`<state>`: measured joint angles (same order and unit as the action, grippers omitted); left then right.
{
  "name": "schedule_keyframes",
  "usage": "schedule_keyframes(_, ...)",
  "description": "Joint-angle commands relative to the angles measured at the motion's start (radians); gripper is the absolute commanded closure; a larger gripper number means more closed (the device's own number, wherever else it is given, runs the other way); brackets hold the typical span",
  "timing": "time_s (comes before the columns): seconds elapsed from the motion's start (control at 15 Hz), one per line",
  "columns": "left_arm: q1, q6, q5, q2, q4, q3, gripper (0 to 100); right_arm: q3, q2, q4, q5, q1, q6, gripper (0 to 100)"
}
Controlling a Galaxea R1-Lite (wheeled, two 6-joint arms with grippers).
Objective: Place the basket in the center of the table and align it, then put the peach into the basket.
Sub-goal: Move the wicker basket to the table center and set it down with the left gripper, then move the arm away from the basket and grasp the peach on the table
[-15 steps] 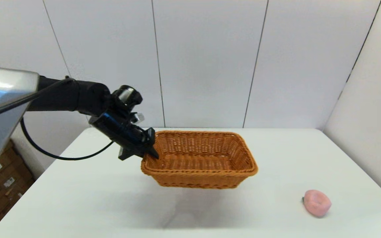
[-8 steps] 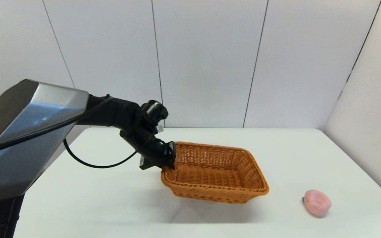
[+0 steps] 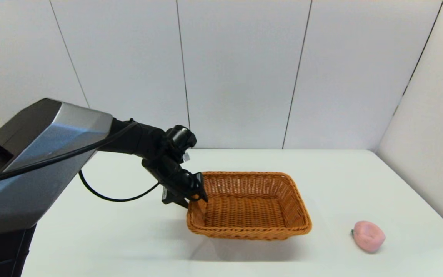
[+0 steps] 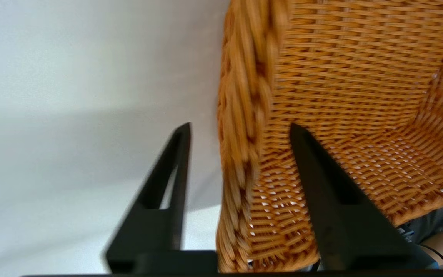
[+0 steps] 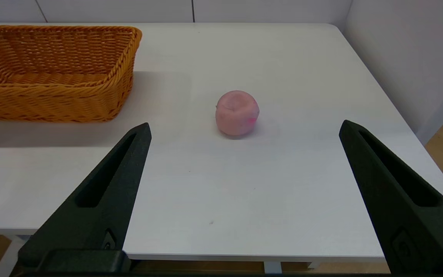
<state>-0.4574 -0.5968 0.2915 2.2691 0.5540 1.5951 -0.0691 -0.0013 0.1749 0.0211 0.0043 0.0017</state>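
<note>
The left tool (image 3: 200, 192), fingers straddling the rim without pinching it, sets the basket (image 3: 249, 207) mid-bench (image 3: 102, 238) for alignment, while the peach (image 3: 368, 236) lies apart near the open, parked right tool (image 5: 244, 130).

We see the basket (image 3: 249, 207) in orange-brown woven wicker with a braided rim; the peach (image 3: 368, 236) is pale pink with a darker pink blush; the counter (image 3: 110, 238) is plain white; our left claw (image 3: 202, 192) is black.
</note>
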Motion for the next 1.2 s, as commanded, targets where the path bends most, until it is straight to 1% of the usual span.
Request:
schedule_keyframes(0.07, 0.039, 0.075, -0.055, -0.099, 0.014, 0.049, 0, 0.0, 0.0, 0.0, 0.0, 0.0, 0.003, 0)
schedule_keyframes(0.2, 0.102, 0.155, -0.112, -0.188, 0.047, 0.074, 0, 0.002, 0.0, 0.0, 0.0, 0.0, 0.003, 0)
schedule_keyframes(0.33, 0.195, 0.281, -0.189, -0.313, 0.145, 0.071, 0, 0.0, 0.0, 0.0, 0.0, 0.0, 0.003, 0)
schedule_keyframes(0.4, 0.25, 0.319, -0.216, -0.418, 0.222, 0.043, 0, 0.0, 0.0, 0.0, 0.0, 0.0, 0.003, 0)
schedule_keyframes(0.47, 0.287, 0.342, -0.229, -0.508, 0.257, 0.0, 0, 0.0, 0.0, 0.0, 0.0, 0.0, 0.003, 0)
schedule_keyframes(0.6, 0.356, 0.39, -0.301, -0.712, 0.257, -0.129, 0, 0.0, 0.0, 0.0, 0.0, 0.0, 0.004, 0)
schedule_keyframes(0.67, 0.368, 0.399, -0.322, -0.766, 0.256, -0.162, 0, 0.0, 0.0, 0.0, 0.0, 0.0, 0.004, 0)
schedule_keyframes(0.73, 0.387, 0.4, -0.365, -0.938, 0.256, -0.273, 0, 0.0, 0.0, 0.0, 0.0, 0.0, 0.004, 0)
schedule_keyframes(0.93, 0.385, 0.407, -0.374, -1.281, 0.195, -0.558, 0, 0.002, 0.0, 0.0, -0.001, 0.0, 0.006, 0)
schedule_keyframes(1.0, 0.385, 0.408, -0.391, -1.378, 0.165, -0.646, 0, 0.002, 0.0, 0.002, -0.001, 0.0, 0.004, 0)
schedule_keyframes(1.13, 0.385, 0.417, -0.466, -1.534, 0.136, -0.777, 0, 0.002, 0.0, 0.0, -0.001, 0.0, 0.004, 0)
schedule_keyframes(1.2, 0.385, 0.439, -0.477, -1.634, 0.127, -0.839, 0, 0.002, 0.0, 0.002, -0.001, 0.0, 0.004, 0)
